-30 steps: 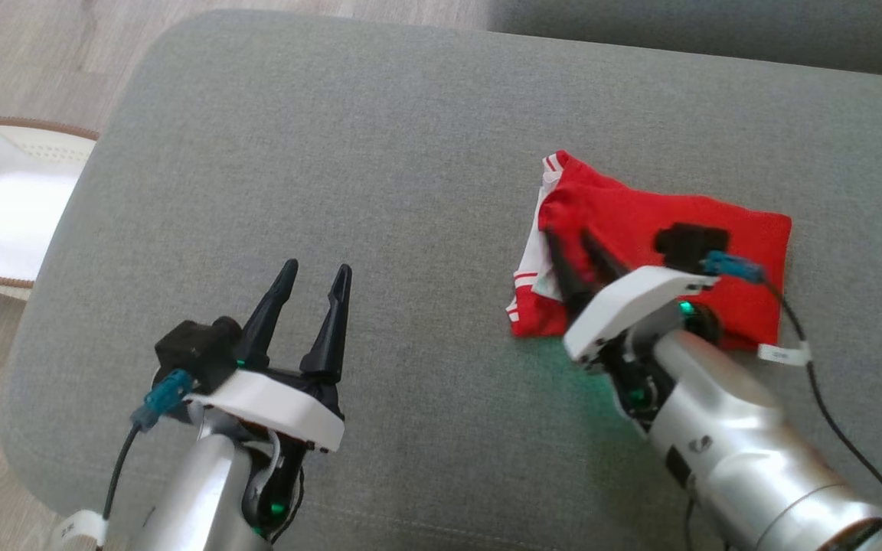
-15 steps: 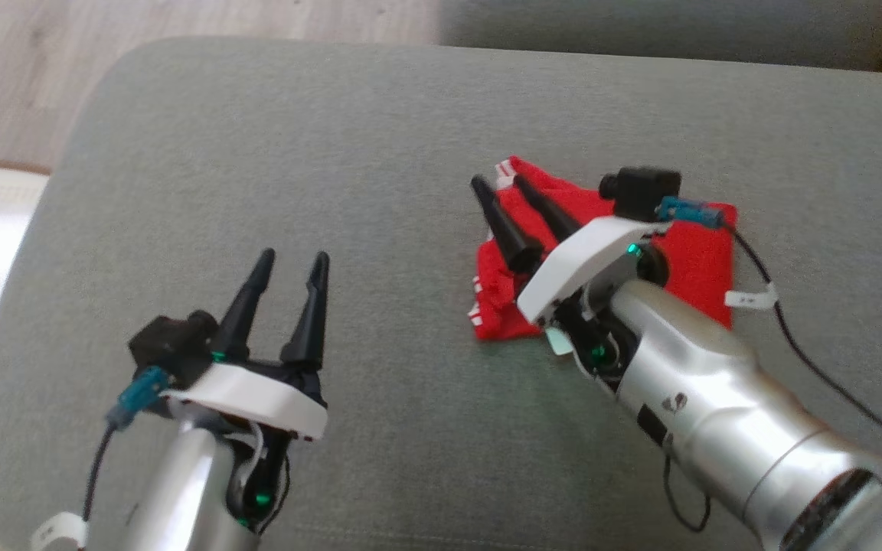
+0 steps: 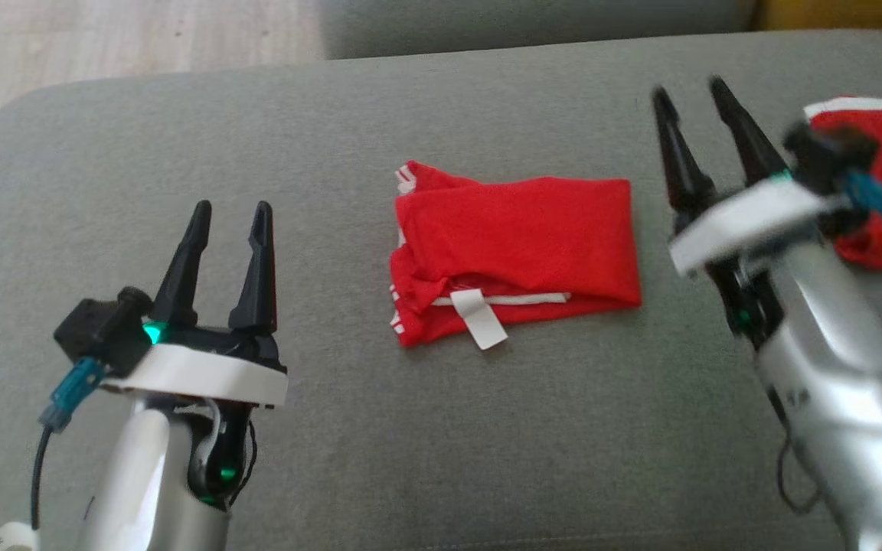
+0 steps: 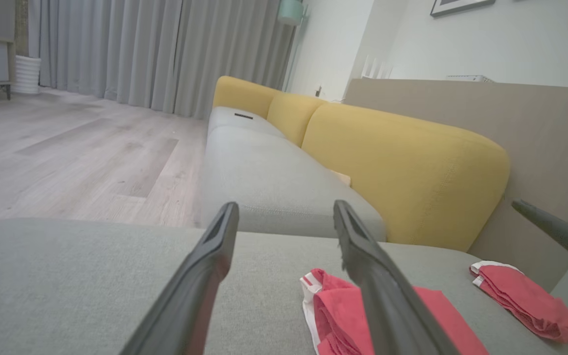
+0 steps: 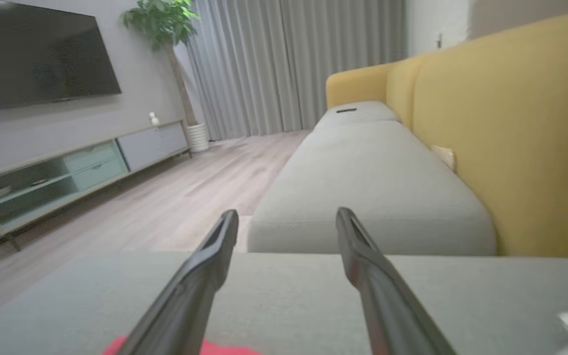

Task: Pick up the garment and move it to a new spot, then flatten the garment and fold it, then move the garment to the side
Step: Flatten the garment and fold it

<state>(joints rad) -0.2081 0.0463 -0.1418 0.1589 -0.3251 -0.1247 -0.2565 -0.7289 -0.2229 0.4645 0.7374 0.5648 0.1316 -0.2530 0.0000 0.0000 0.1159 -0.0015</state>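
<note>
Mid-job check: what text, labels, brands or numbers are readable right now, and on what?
No text can be read.
White fabric tag on the folded red garment: any print is too small to read.
Small dark mark on the silver right forearm: blurred, unreadable.

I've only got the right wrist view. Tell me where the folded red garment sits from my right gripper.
Observer: In the head view the folded red garment lies flat on the grey cushion, to the left of the right gripper and apart from it.
Operator: Describe its near edge.
Observer: A white tag sticks out from the near edge onto the cushion.
Operator: Now report the left gripper.
Observer: The left gripper is open and empty, on the garment's left side, not touching it.
</note>
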